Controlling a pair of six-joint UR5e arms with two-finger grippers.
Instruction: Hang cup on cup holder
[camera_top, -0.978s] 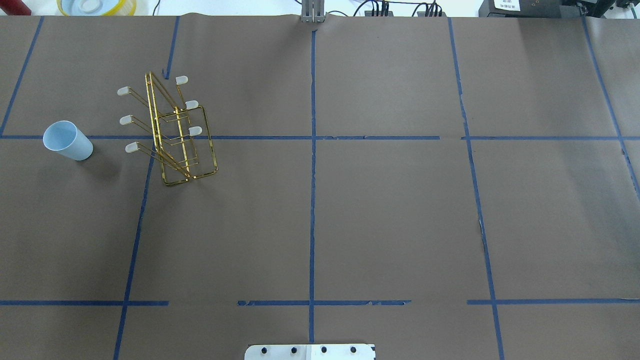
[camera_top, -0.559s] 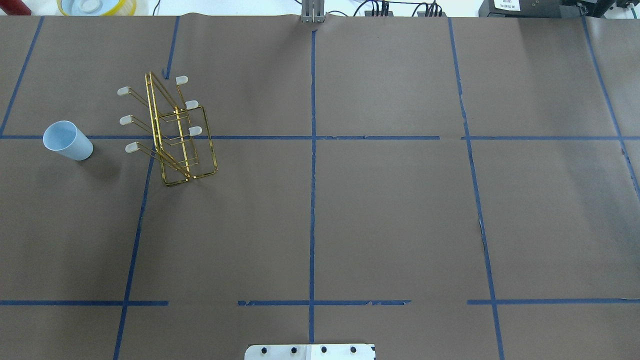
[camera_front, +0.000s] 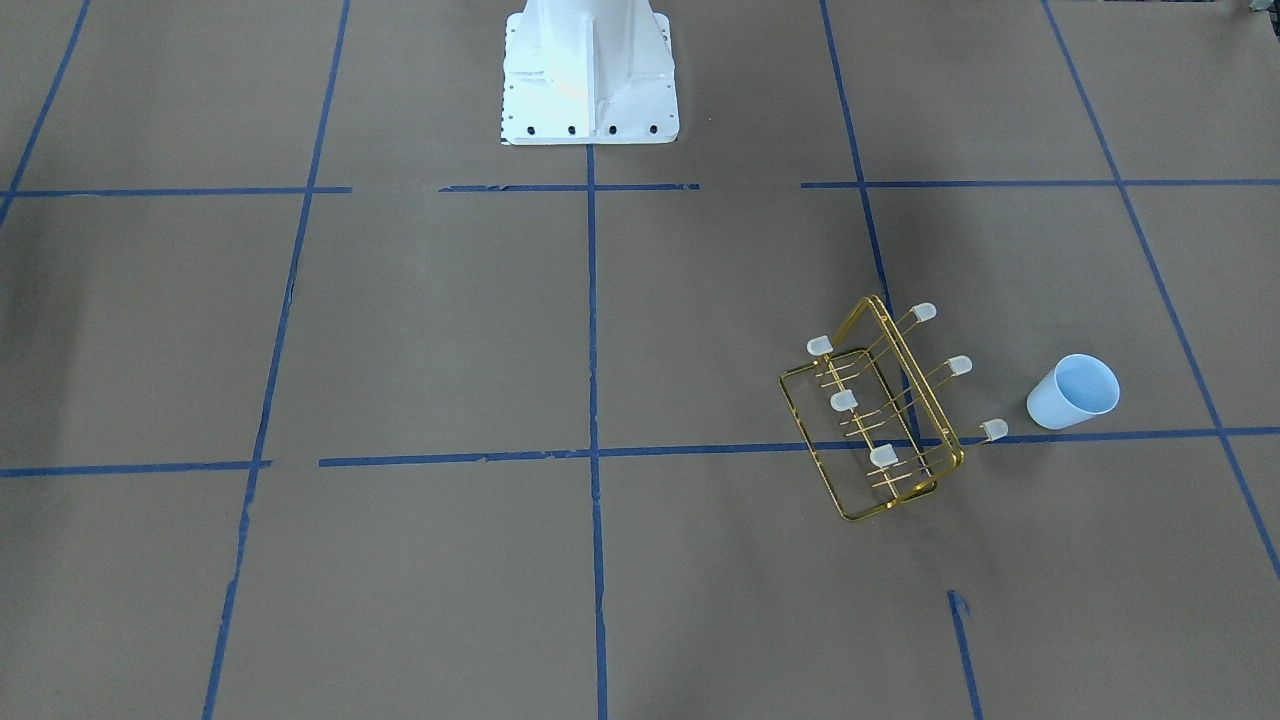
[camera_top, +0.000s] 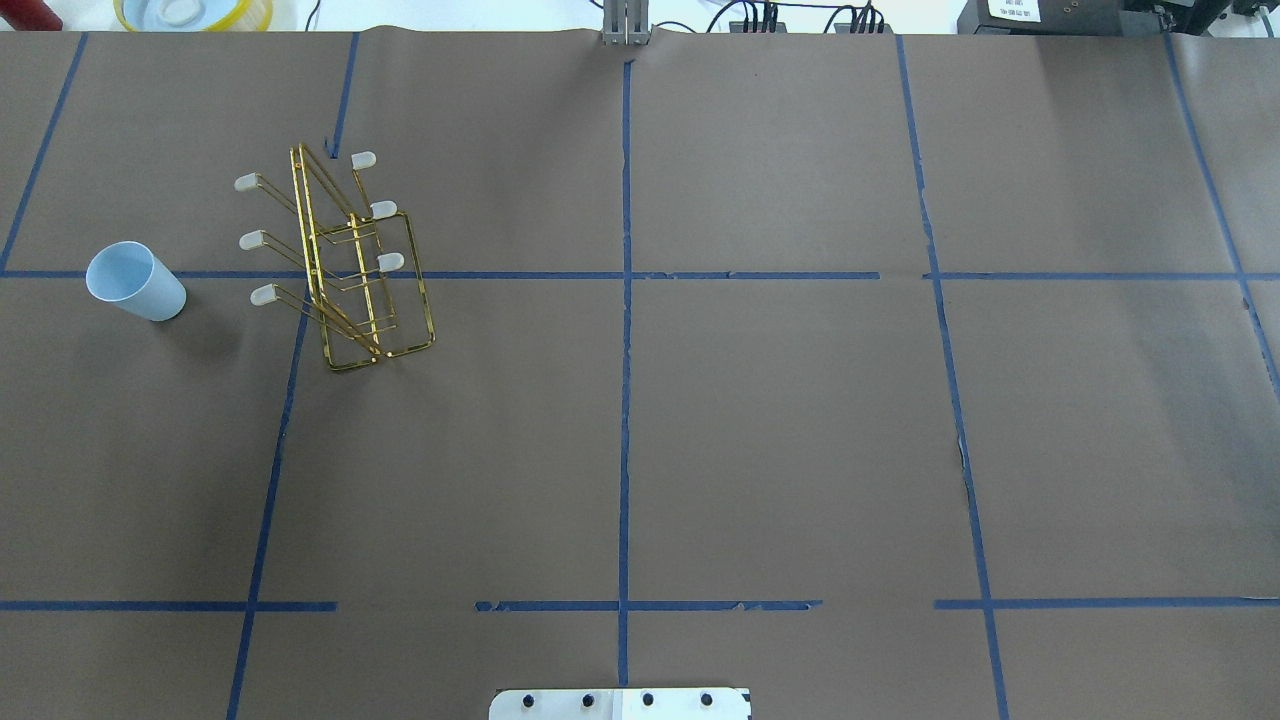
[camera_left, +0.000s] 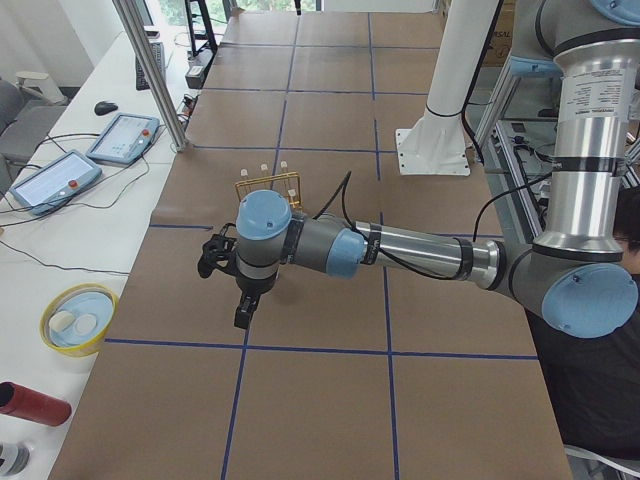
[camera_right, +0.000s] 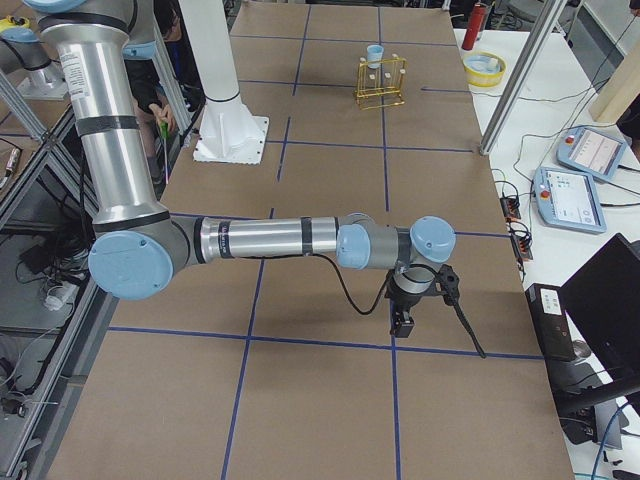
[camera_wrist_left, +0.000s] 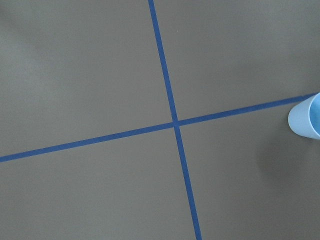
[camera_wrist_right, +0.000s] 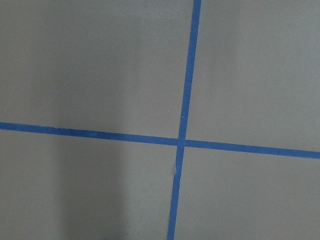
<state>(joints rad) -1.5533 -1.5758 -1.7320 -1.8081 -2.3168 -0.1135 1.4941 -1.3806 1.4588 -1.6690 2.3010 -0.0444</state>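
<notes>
The pale blue cup (camera_top: 135, 282) stands upright, mouth up, on the brown table, left of the gold wire cup holder (camera_top: 350, 270). Both also show in the front view: the cup (camera_front: 1072, 392) and the cup holder (camera_front: 880, 420). The cup's edge shows at the right of the left wrist view (camera_wrist_left: 307, 117). My left gripper (camera_left: 212, 256) hovers above the table near the cup holder (camera_left: 268, 185); the cup is hidden there. My right gripper (camera_right: 447, 283) hovers far from both things. I cannot tell whether either gripper is open or shut.
A yellow-rimmed container (camera_top: 190, 12) sits beyond the table's far left edge, with a red cylinder (camera_left: 30, 403) near it. Tablets (camera_left: 120, 138) lie on the side bench. The white robot base (camera_front: 590, 70) stands at the table's near edge.
</notes>
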